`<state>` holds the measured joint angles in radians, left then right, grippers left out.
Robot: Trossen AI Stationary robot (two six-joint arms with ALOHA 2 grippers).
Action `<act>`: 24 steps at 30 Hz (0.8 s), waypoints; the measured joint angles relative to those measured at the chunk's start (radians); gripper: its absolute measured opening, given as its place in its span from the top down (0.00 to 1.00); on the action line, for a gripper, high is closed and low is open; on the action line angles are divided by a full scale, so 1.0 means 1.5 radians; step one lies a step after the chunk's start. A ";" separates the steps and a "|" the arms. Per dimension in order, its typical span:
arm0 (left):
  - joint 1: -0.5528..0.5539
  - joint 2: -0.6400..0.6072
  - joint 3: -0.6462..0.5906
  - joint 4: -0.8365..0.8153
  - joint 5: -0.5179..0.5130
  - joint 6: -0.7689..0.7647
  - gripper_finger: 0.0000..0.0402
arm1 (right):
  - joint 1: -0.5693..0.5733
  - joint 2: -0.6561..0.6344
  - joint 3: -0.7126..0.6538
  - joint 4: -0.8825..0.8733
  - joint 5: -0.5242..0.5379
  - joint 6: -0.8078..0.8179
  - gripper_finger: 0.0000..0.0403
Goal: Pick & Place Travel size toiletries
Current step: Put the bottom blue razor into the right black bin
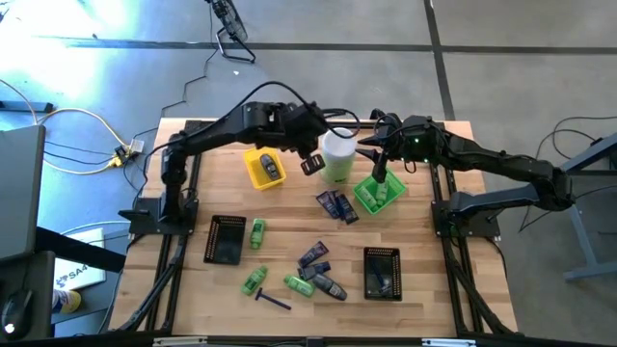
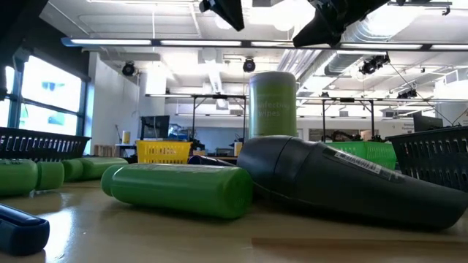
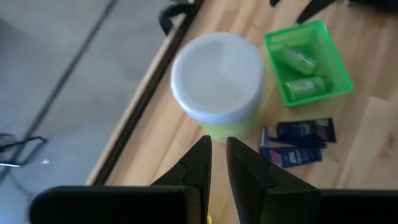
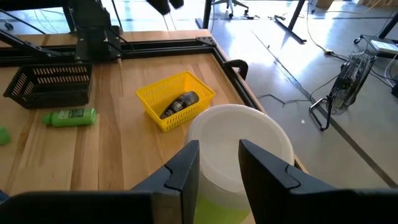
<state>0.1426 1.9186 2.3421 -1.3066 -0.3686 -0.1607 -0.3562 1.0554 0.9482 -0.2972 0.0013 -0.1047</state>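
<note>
Just below the right tool [image 1: 379, 177], green bottles [image 1: 384, 192] lie.

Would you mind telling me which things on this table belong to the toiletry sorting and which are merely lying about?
Belonging to the job:
- green bottles
- grey oval piece in the yellow tray
- navy packets
- purple razor
- green tray, holding two green bottles
- black trays

Lying about:
- pale-green canister with white lid
- cables on the floor
</note>
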 joint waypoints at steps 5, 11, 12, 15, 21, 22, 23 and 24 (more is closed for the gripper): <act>-0.024 0.000 0.000 0.001 -0.013 -0.001 0.89 | 0.000 0.000 0.000 0.001 0.000 -0.001 0.74; -0.052 0.010 -0.002 0.016 -0.019 -0.001 0.89 | 0.000 0.000 0.000 0.001 0.000 -0.011 0.74; -0.054 0.008 -0.008 0.023 -0.022 -0.001 0.89 | 0.000 0.000 0.000 0.001 0.000 -0.016 0.74; -0.054 -0.004 -0.059 0.048 -0.023 -0.008 0.89 | 0.000 0.000 0.000 0.001 0.000 -0.020 0.74; -0.052 -0.055 -0.202 0.128 -0.022 -0.032 0.89 | 0.000 0.000 0.000 0.002 0.000 -0.020 0.74; -0.052 -0.072 -0.229 0.151 -0.023 -0.035 0.89 | 0.000 0.000 0.000 0.002 0.000 -0.020 0.74; -0.052 -0.090 -0.259 0.171 -0.022 -0.035 0.89 | 0.000 0.000 0.000 0.002 0.000 -0.020 0.74; -0.052 -0.111 -0.290 0.191 -0.022 -0.036 0.89 | 0.000 0.000 0.000 0.004 0.000 -0.020 0.74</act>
<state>0.0643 1.7525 1.9065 -1.0204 -0.4013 -0.2140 -0.3565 1.0554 0.9482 -0.2911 0.0013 -0.1352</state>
